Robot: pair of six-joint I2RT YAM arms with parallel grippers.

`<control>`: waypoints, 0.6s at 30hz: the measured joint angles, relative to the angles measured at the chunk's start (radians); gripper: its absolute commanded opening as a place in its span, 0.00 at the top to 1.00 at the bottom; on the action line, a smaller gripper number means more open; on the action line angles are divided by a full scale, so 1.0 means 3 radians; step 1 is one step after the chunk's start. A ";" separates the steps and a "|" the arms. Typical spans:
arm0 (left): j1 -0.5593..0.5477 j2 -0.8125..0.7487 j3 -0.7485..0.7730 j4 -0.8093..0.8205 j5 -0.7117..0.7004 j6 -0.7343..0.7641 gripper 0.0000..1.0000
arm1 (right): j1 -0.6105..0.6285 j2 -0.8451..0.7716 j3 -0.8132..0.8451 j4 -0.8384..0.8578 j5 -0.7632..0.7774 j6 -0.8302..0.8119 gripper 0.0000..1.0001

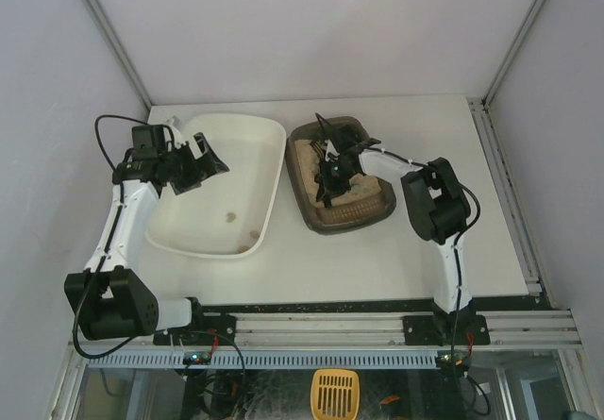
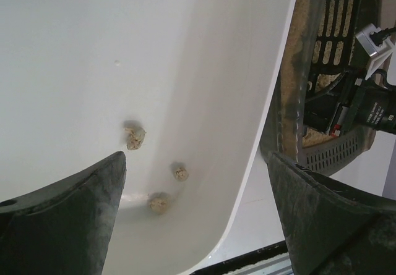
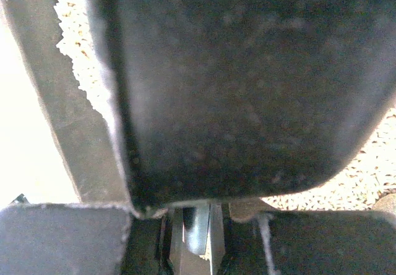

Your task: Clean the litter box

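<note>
Left pincer (image 1: 200, 169): spread as wide as it goes, nothing between my fingers (image 2: 74, 219), touching nothing. It hangs over the white tray (image 1: 212, 132), tilted down at the tray floor. Three small sandy clumps (image 2: 134, 137) lie on that floor just ahead of and between my fingertips, one close to my left-hand finger, two nearer the tray's curved corner. None of them touches me.

Right pincer (image 1: 330, 176): pressed together, down inside the litter box (image 1: 293, 176). It looks pinched on a dark slotted scoop (image 2: 339, 38) that sticks out ahead of it. My right wrist view is nearly filled by a broad dark surface right in front of the fingers, blurred, so I cannot tell the exact contact. Beige litter (image 3: 74, 46) shows past that surface on both sides, below the pincer.

Litter box sits directly under my right pincer and to the right of my left one, just beside the white tray, rims close. Whether they touch, cannot tell.

Yellow slotted scoop (image 1: 335, 392) lies well behind both pincers, below the base rail.
</note>
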 measured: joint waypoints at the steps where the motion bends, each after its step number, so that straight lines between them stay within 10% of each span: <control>1: 0.0000 0.0000 0.0000 -0.0011 0.0000 0.0011 0.01 | 0.0019 0.0004 0.0023 -0.0037 0.0046 -0.0036 1.00; 18: 0.0000 -0.0015 0.0000 -0.0154 0.0177 0.0207 0.02 | -0.0357 0.0209 0.0000 0.0089 -0.1186 -0.0341 1.00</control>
